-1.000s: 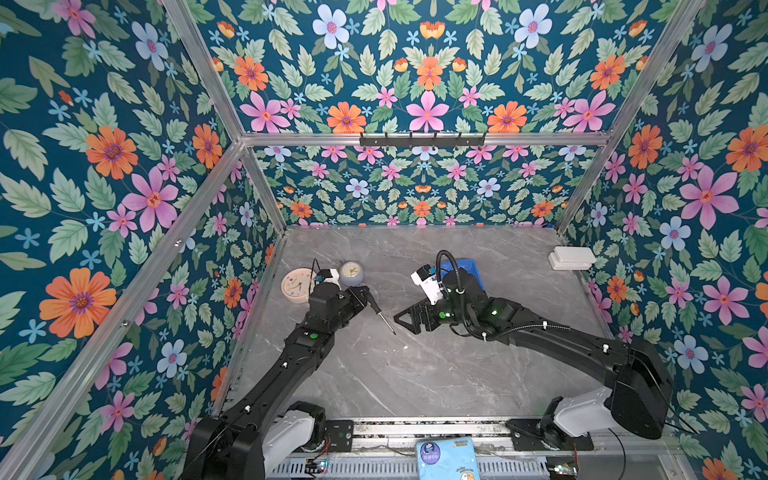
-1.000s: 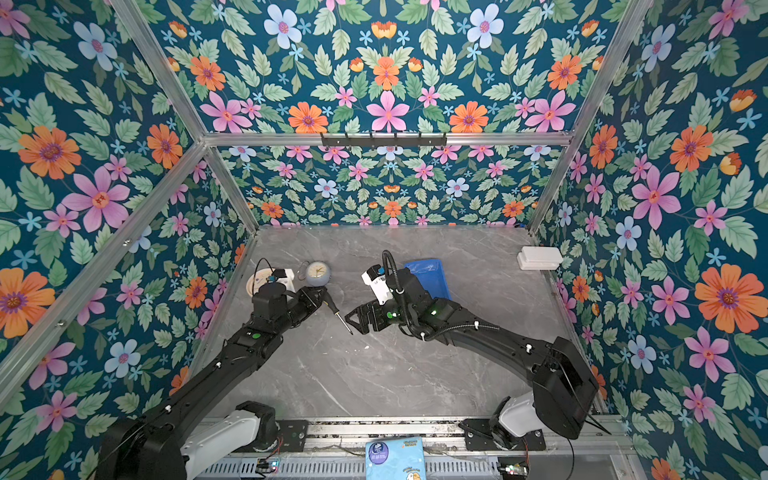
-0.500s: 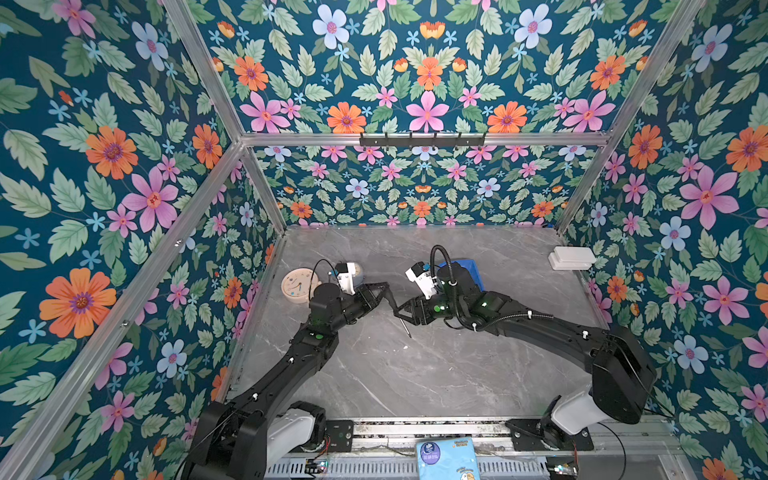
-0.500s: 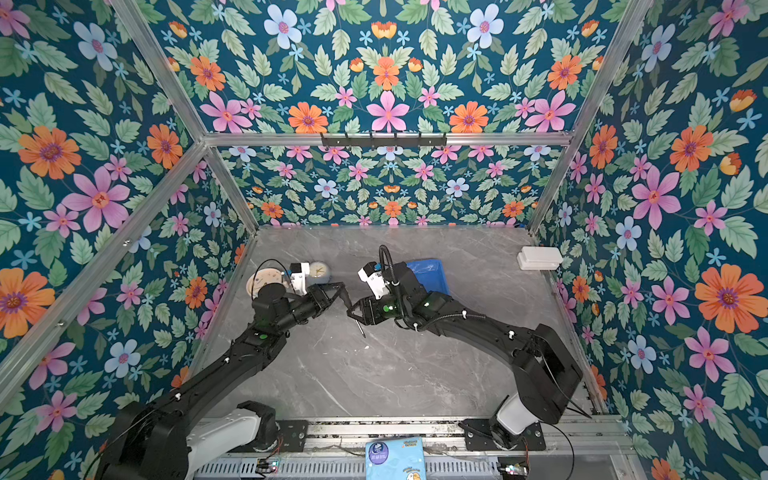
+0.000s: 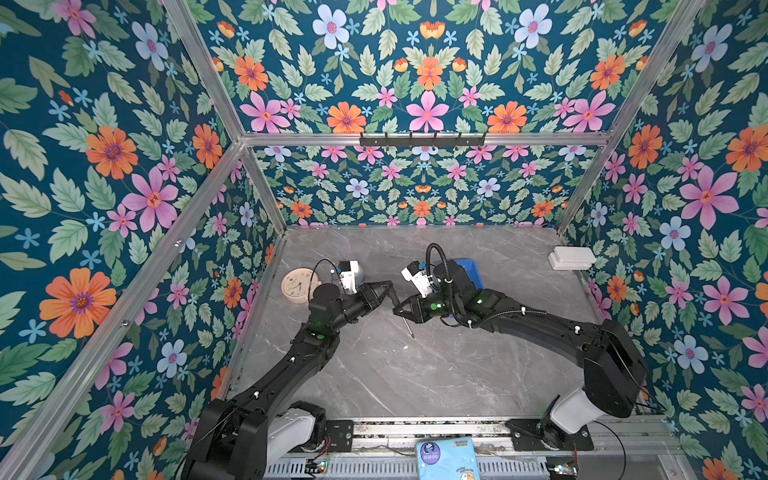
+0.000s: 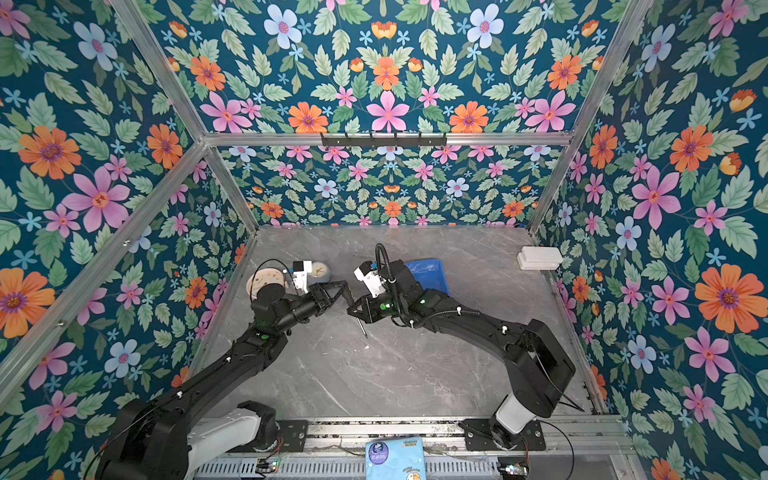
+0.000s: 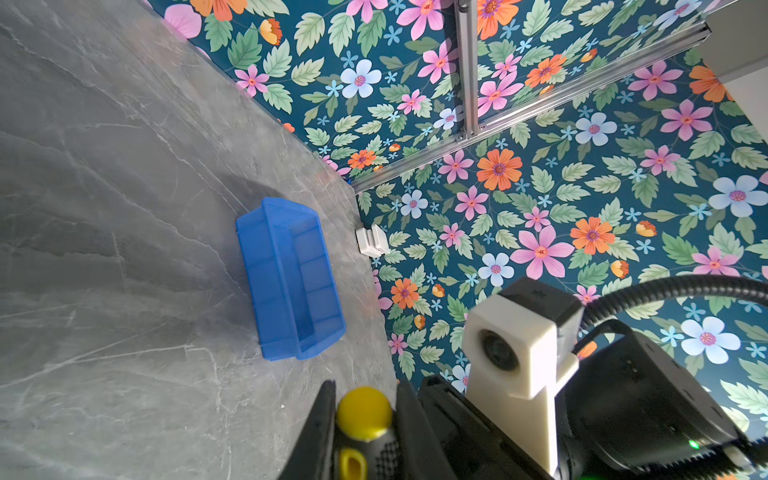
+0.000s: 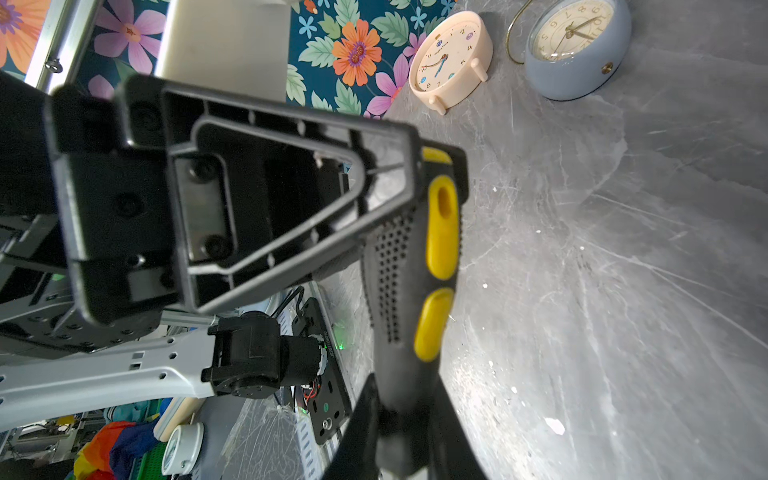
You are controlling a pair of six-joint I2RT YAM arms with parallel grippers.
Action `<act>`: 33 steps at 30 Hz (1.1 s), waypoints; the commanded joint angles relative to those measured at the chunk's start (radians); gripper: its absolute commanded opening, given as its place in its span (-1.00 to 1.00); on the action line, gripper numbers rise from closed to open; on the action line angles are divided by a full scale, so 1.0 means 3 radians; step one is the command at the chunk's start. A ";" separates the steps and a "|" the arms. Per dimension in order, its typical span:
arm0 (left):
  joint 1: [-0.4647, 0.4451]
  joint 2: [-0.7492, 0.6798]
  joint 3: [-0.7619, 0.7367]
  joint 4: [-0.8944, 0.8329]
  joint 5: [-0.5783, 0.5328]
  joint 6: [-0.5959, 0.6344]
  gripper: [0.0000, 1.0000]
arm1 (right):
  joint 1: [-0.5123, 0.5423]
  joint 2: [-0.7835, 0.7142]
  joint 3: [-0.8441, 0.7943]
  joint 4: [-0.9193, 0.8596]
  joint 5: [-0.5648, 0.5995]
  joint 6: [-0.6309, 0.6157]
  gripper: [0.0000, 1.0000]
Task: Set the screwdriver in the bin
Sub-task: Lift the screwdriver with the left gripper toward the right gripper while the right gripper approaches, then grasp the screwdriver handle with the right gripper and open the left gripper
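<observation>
Near the frame's centre in both top views, the screwdriver (image 5: 404, 318) hangs above the grey table (image 5: 415, 374), its thin dark shaft slanting down toward the lower right of the frame and its black-and-yellow handle caught where the two arms meet. The left gripper (image 5: 390, 292) is closed on the handle's butt end; in the left wrist view the yellow cap (image 7: 364, 411) sits squeezed between its two dark fingers. The right gripper (image 5: 400, 308) is clamped lower on the same handle, and in the right wrist view its fingers (image 8: 361, 428) pinch the black neck below the yellow inlays (image 8: 440, 224). The bin (image 5: 469, 272), bright blue and open, lies on the table just behind the right arm's wrist, up and to the right of the screwdriver, partly hidden by that arm. At centre left, near the left wall, a cream clock (image 5: 297, 286) lies beside a pale blue clock (image 6: 318, 270). Two stacked white boxes (image 5: 571, 257) rest at the table's right edge.
</observation>
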 commanded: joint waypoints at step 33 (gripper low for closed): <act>-0.0830 -0.0175 0.0188 -0.0275 -0.0770 0.3216 1.00 | -0.1132 -0.0609 -0.0534 -0.0620 0.1212 -0.0454 -0.92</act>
